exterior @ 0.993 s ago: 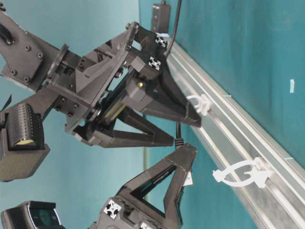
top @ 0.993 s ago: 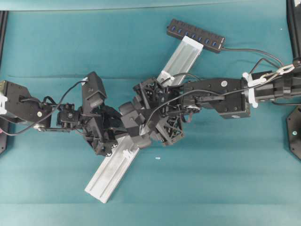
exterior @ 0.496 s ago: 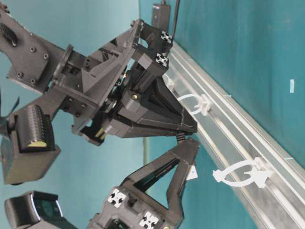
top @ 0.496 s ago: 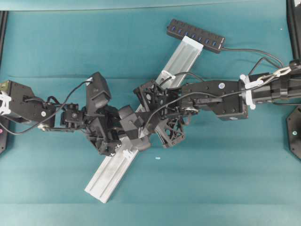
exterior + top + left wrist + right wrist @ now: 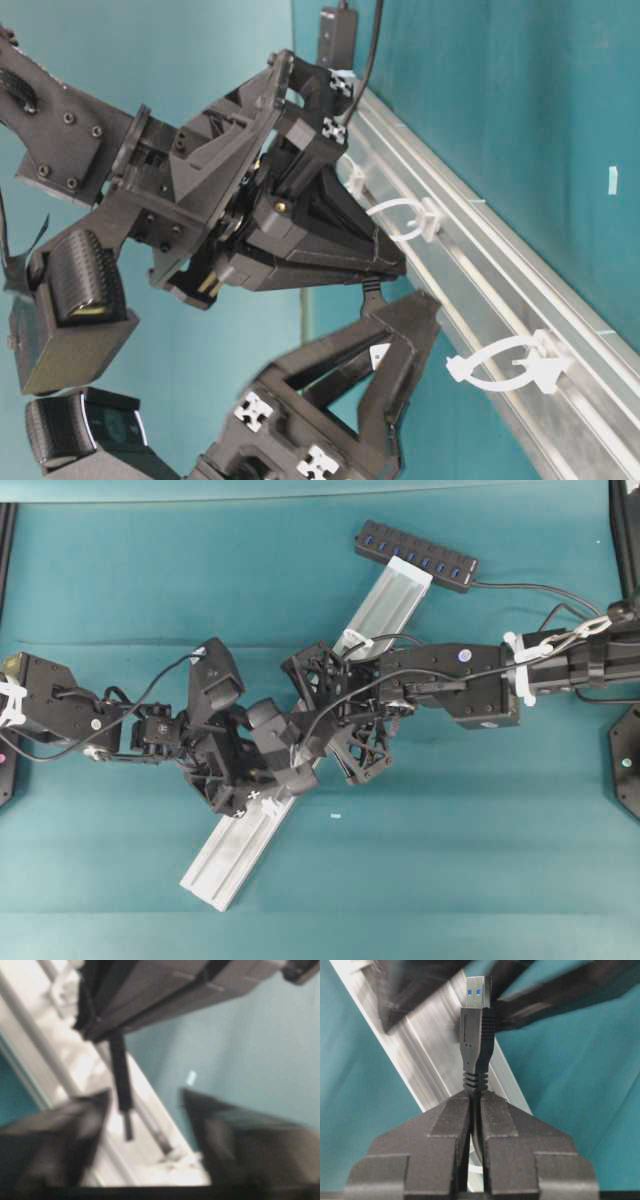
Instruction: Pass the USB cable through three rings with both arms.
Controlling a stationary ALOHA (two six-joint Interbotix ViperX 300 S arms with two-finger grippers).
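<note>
The right gripper [image 5: 475, 1110] has its jaws pressed together on the USB cable [image 5: 475, 1055], pinching it just below the ribbed strain relief, so the plug stands straight out beyond the fingertips with its metal end and blue tongue clear. Beyond that plug stands the left gripper [image 5: 145, 1110], jaws spread wide, one finger either side of the hanging plug and touching neither side of it. Just behind both pairs of jaws runs the aluminium rail [image 5: 235, 845], and in the table-level view a ring [image 5: 400, 218] sits right beside the right gripper's tips, with another ring [image 5: 505, 365] farther down the rail past the left gripper's fingers. A third ring [image 5: 352, 640] shows further up the rail near the hub [image 5: 415, 555].

This reads as a handover in the threading: the right side holds the cable, the left side has let go and stands ready to back away. Whether the cord already runs through the nearest ring I cannot tell.

The next move probably calls for steering the plug toward the next ring, keeping it aligned with the small loop, while the left jaws back away to the left, open and empty.
</note>
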